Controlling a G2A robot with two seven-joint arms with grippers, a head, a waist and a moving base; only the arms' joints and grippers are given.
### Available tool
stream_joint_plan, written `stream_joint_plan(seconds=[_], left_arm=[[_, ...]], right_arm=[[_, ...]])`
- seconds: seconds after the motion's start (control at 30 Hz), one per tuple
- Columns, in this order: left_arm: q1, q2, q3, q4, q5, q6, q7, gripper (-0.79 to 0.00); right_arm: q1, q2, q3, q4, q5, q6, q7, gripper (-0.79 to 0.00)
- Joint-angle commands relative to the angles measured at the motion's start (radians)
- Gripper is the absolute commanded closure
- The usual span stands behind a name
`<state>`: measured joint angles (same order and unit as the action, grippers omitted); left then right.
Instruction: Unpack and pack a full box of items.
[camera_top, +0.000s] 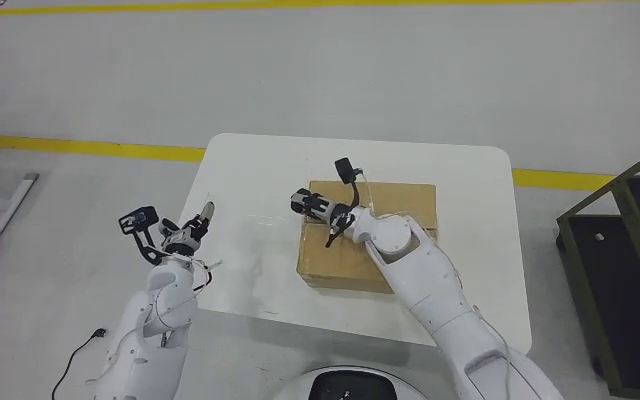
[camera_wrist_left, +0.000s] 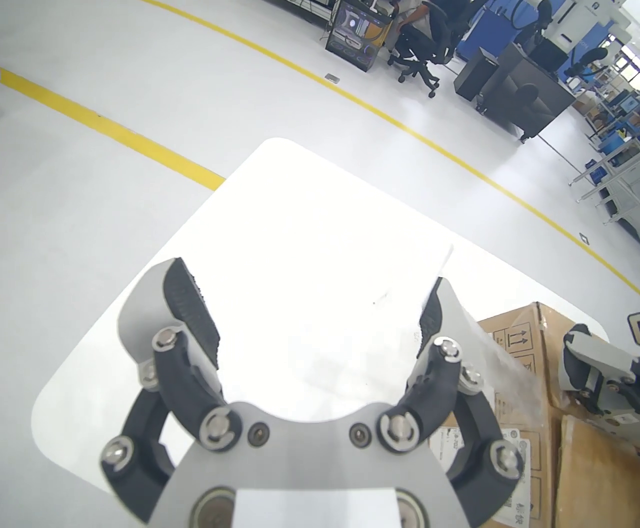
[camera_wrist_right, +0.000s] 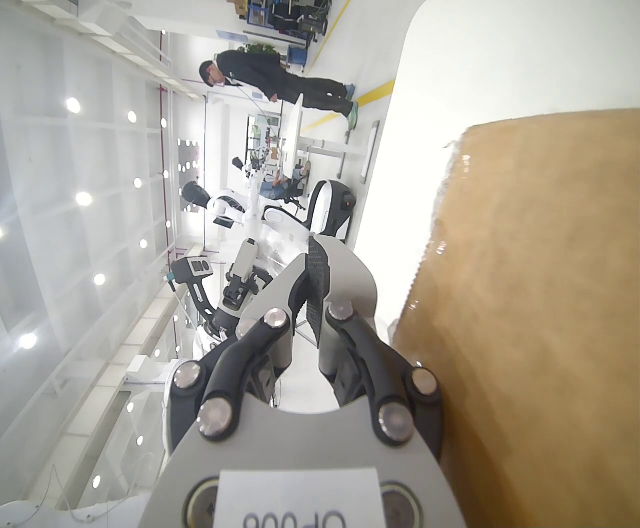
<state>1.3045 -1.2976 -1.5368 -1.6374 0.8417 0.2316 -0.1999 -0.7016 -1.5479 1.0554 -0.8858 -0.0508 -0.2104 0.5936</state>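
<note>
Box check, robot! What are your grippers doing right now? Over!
Left gripper open, empty, at table edge, apart from box. Right gripper shut, at box's top edge. Box closed on table. Right arm lies across its top. Over.

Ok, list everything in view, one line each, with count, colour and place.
Cardboard box: one, brown, on the table's middle.
Table: one, white, in front of the robot.
Clear film strip: one, see-through, seemingly clinging to a left claw finger.
Floor lines: two, yellow, beyond the table.
Rack: one, dark, on the floor beside the table.
Left claw: one, grey and black, open, over the table's edge.
Right claw: one, grey and black, shut, at the box's edge nearer the left claw.
</note>
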Motion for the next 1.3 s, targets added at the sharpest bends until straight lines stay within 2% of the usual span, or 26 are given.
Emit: stream_joint_plan(seconds=[0.0, 0.47, 0.87, 1.1, 1.27], left_arm=[[0.002, 0.001, -0.004, -0.008, 0.001, 0.0, -0.002, -0.785], [0.029, 0.006, -0.03, -0.039, 0.006, -0.04, -0.031, -0.785], [0.017, 0.009, -0.056, -0.042, 0.001, -0.046, -0.04, -0.785], [0.012, 0.011, -0.059, -0.036, 0.014, -0.052, -0.041, -0.785], [0.014, 0.012, -0.051, -0.057, 0.025, -0.065, -0.037, -0.785]], right_arm=[[-0.018, 0.004, 0.007, -0.023, -0.003, 0.014, -0.009, 0.0], [-0.117, 0.024, 0.046, -0.155, -0.037, 0.088, -0.082, 0.0], [-0.155, 0.032, 0.062, -0.202, -0.043, 0.132, -0.117, 0.0], [-0.164, 0.035, 0.067, -0.223, -0.05, 0.141, -0.133, 0.0], [-0.167, 0.041, 0.072, -0.287, -0.094, 0.118, -0.147, 0.0]])
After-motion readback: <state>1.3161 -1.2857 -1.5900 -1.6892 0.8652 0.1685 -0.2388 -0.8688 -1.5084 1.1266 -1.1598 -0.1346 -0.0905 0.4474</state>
